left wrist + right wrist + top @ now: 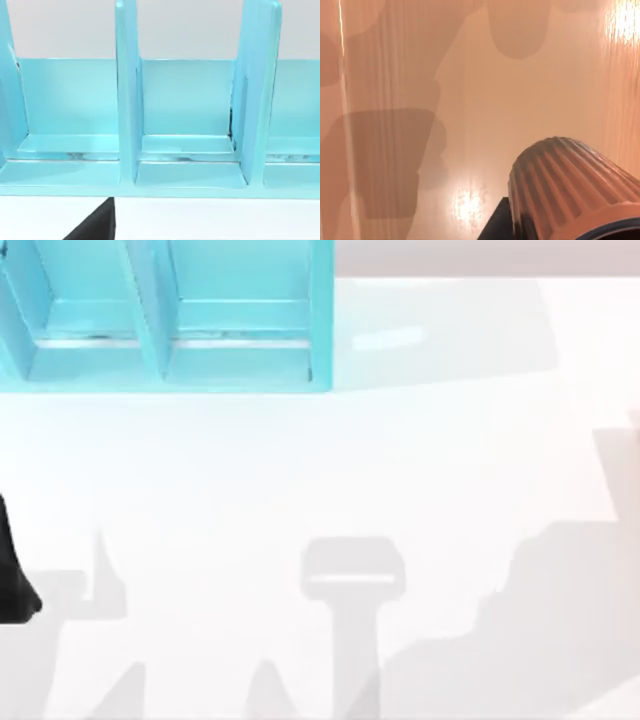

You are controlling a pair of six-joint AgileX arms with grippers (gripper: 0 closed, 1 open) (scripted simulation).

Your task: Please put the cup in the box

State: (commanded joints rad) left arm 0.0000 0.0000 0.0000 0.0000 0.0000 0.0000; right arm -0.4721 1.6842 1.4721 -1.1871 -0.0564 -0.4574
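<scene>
**Cup sitting close under right wrist camera, box at far left of table**

Top view: the turquoise box (165, 315) is sitting at the far left of the white table (330, 470), against the back edge. It is showing upright dividers splitting it into compartments with pale floors. A dark piece of the left arm (12, 575) is poking in at the table's left edge, well in front of the box. Arm shadows are falling across the near and right parts of the table.

Left wrist view: the camera is facing the box (185, 125) head on (three open compartments showing, separated by two tall dividers). A dark wedge, likely one tip of the left gripper (95, 225), is showing over the white table (210, 220) just in front of the box's front lip. Jaw state: cannot tell.

Right wrist view: the cup (565, 192) is lying close to the lens, reddish-brown, finely ribbed, tapering away from the camera, with a bluish rim at the near end. A dark part of the right gripper (497, 222) is showing right beside it. Whether the jaws are gripping the cup, cannot tell. The surface behind is glossy, with a cup-shaped shadow on it.
</scene>
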